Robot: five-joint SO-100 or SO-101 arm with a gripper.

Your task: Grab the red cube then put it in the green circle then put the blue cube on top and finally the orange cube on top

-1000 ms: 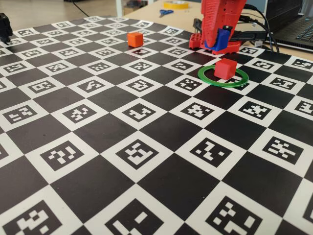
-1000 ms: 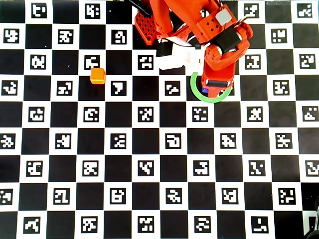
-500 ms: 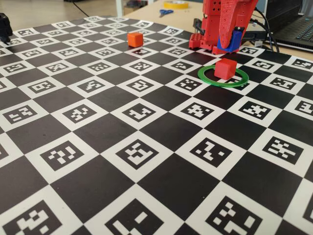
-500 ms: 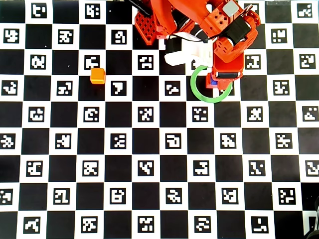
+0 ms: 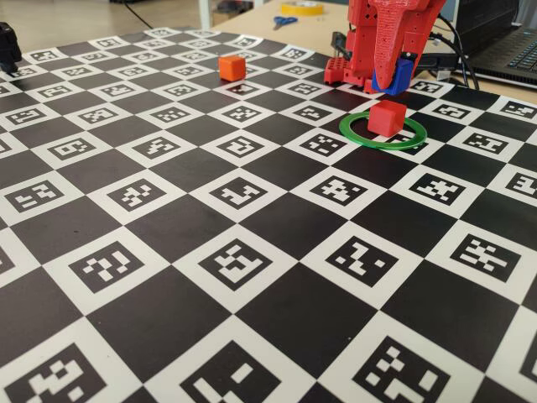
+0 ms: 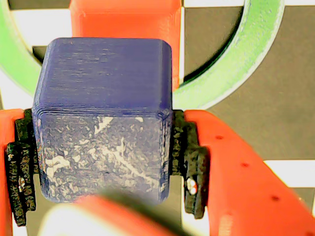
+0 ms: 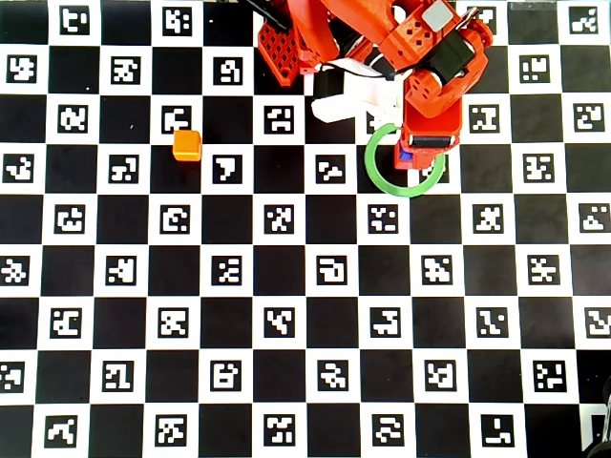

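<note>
The red cube (image 5: 387, 117) sits inside the green circle (image 5: 345, 128) on the checkered mat. My gripper (image 5: 394, 80) hangs just above and behind it, shut on the blue cube (image 5: 402, 75). In the wrist view the blue cube (image 6: 103, 123) fills the space between the black pads (image 6: 189, 157) of the gripper (image 6: 103, 164). Beyond it are the red cube (image 6: 125, 19) and the green circle (image 6: 236, 64). From overhead, the gripper (image 7: 417, 153) covers only the upper right part of the green circle (image 7: 372, 164). The orange cube (image 5: 232, 67) (image 7: 187, 145) stands alone to the left.
The red arm base (image 7: 282, 48) stands at the mat's far edge. Scissors (image 5: 284, 21), a tape roll (image 5: 302, 7) and a laptop (image 5: 512, 50) lie on the table beyond the mat. A dark object (image 5: 8, 46) stands at the far left.
The gripper, still holding the blue cube, has shifted right in the fixed view and lowered slightly, so it hangs closer over the red cube. The cubes on the mat have not moved.
</note>
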